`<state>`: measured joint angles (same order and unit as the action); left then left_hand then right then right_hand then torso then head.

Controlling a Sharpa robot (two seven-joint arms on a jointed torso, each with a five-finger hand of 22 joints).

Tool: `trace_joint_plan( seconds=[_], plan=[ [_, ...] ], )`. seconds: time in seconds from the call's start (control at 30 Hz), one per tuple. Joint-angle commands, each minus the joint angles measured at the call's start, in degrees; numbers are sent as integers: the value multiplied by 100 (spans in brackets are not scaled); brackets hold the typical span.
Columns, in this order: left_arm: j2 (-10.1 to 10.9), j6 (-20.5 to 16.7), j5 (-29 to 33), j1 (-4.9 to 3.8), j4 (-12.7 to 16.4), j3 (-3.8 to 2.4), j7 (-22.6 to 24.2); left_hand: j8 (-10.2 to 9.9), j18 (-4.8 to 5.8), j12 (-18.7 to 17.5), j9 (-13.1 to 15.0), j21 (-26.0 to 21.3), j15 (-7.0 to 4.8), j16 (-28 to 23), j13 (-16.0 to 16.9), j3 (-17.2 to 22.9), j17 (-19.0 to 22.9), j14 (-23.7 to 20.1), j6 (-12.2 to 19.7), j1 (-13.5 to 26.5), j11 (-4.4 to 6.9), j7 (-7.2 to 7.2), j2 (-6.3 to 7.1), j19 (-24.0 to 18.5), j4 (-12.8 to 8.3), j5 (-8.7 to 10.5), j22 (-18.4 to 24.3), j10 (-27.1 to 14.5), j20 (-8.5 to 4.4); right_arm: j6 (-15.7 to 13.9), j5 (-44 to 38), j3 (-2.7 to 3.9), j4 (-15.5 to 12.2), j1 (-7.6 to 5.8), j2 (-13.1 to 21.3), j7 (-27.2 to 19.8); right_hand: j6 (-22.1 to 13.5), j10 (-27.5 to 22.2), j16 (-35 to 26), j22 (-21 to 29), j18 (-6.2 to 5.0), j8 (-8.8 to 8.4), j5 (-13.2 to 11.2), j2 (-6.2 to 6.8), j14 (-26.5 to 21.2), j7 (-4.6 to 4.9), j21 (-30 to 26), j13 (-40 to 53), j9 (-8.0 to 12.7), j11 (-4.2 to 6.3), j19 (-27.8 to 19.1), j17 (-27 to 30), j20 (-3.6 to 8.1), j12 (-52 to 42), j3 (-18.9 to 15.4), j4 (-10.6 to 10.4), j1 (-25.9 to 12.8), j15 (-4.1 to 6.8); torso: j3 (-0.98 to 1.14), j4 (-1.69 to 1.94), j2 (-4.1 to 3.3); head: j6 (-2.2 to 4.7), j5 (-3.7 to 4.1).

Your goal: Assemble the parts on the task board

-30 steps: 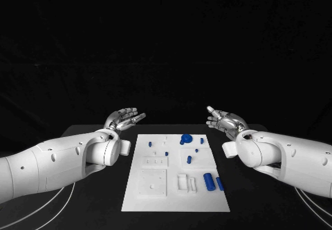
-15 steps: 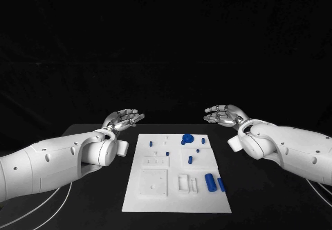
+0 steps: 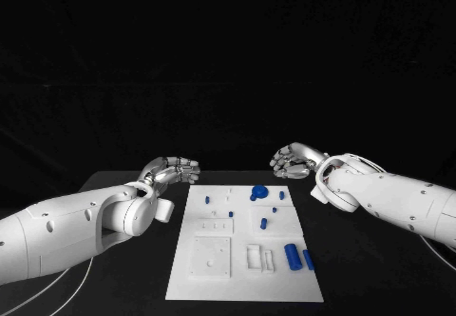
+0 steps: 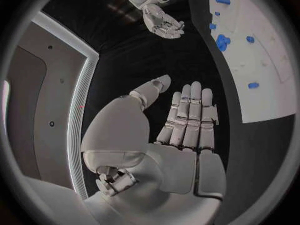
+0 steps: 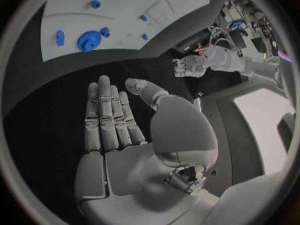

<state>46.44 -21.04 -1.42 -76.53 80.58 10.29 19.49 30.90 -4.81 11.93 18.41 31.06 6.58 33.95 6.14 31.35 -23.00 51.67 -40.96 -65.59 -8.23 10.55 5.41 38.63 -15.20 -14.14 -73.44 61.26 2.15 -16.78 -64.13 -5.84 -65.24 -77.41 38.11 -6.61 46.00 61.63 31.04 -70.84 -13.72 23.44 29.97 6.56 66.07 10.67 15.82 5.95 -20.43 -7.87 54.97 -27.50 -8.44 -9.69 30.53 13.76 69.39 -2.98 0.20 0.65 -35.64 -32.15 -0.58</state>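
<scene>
The white task board point(image 3: 242, 273) lies in the middle of the black table. Blue parts sit on it: a gear point(image 3: 258, 191) near the far edge, small pegs point(image 3: 282, 194) point(image 3: 207, 197) point(image 3: 262, 222), and two cylinders point(image 3: 292, 257) point(image 3: 308, 259) at the near right. My left hand point(image 3: 173, 170) hovers off the board's far left corner and holds nothing; the left wrist view shows its fingers point(image 4: 187, 115) straight. My right hand point(image 3: 292, 160) hovers beyond the far right corner, also with nothing in it; in the right wrist view its fingers point(image 5: 109, 115) lie extended, and the gear point(image 5: 89, 41) is ahead of them.
Bare black table point(image 3: 361, 263) flanks the board on both sides. The board has raised white fixtures point(image 3: 211, 253) at its near left. My two white forearms point(image 3: 85, 224) point(image 3: 399, 197) reach in over the table's sides.
My right hand has turned over from palm-up, and both hands have drawn slightly in toward the board's far corners. The parts on the board have not moved.
</scene>
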Motion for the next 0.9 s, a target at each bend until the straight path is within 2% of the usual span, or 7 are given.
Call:
trace_joint_plan(
  seconds=[0.03, 0.13, 0.2, 0.27, 0.5, 0.8, 0.9],
  plan=[
    [62, 513, -33, -51, 155, -5, -85, -37, 22, 9, 4, 27, -9, 13, -20, -81, -15, 25, -41, 282, 8, 0, -29, 35, 108, 24, -7, 49, -17, 464, -1544, 5, -32, -42, -26, 115, 255, 360, 1105, -262, -128, 29, -222, 138, 1165, -73, 811, 13, -48, 201, 1470, -805, 580, 118, -77, 313, -265, 357, 2, 111, -146, 61, 46],
    [147, 593, -25, -68, 318, -5, -140, -108, 66, -27, -6, 1, -3, -18, -63, -253, -15, -7, -35, 950, 6, 4, 3, -1, 511, 50, 6, 51, -79, 534, -1905, 6, -83, -59, -50, 128, 315, 457, 1685, -503, -128, 34, -558, 181, 1340, -104, 1163, 31, -67, 258, 1820, -1189, 791, 130, -380, 318, -237, 418, -1, 149, -209, 95, 72],
    [221, 598, -10, -90, 469, -5, -138, -140, 92, -46, -1, -3, -8, -26, -89, -433, -23, -16, -38, 1175, 5, 3, 20, -20, 537, 200, 3, 57, -113, 600, -2152, 7, -135, -70, -65, 136, 354, 520, 2228, -575, -128, 9, -830, 163, 1270, -129, 1455, 45, -77, 266, 1952, -1564, 926, 179, -600, 322, -160, 428, -4, 177, -269, 115, 105],
    [267, 609, 55, -113, 570, -6, -144, -181, 106, -69, 7, -18, -19, -39, -121, -546, -33, -22, -39, 1297, 5, 3, 13, -26, 527, 678, 15, 69, -137, 645, -2365, 7, -181, -73, -78, 144, 386, 567, 2500, -577, -128, -5, -1030, 147, 1219, -139, 1641, 60, -84, 275, 2011, -1738, 967, 205, -699, 317, -121, 437, -8, 192, -307, 127, 120],
    [345, 569, 152, -192, 779, -7, -183, -236, 104, -101, 25, -56, -26, -62, -166, -806, -45, -20, -56, 1593, 13, -4, 71, -24, 548, 1076, 54, 91, -155, 624, -2863, 7, -268, -73, -139, 181, 479, 677, 2897, -566, -128, -59, -1313, 110, 1042, -175, 2027, 108, -99, 282, 1997, -1922, 975, 292, -800, 312, -2, 444, -9, 234, -438, 179, 165],
    [401, 605, 170, -258, 926, -7, -221, -253, 88, -115, 36, -78, -31, -71, -180, -952, -51, -21, -66, 1715, 17, -12, 63, -17, 530, 1106, 78, 100, -161, 505, -3332, 7, -150, -75, -291, 346, 529, 704, 3020, -557, -128, -110, -1499, 90, 998, -187, 2203, 134, -104, 276, 1957, -1908, 960, 376, -742, 309, 63, 438, 5, 241, -557, 226, 176],
    [385, 624, 170, -271, 947, -7, -234, -257, 84, -118, 39, -82, -32, -74, -183, -953, -52, -21, -69, 1692, 17, -14, 36, -15, 509, 1097, 83, 102, -162, 516, -3393, 7, -173, -88, -286, 436, 545, 716, 3053, -556, -128, -128, -1566, 96, 994, -193, 2262, 141, -104, 274, 1972, -1895, 953, 401, -691, 308, 88, 435, -2, 262, -589, 227, 212]
  ],
)
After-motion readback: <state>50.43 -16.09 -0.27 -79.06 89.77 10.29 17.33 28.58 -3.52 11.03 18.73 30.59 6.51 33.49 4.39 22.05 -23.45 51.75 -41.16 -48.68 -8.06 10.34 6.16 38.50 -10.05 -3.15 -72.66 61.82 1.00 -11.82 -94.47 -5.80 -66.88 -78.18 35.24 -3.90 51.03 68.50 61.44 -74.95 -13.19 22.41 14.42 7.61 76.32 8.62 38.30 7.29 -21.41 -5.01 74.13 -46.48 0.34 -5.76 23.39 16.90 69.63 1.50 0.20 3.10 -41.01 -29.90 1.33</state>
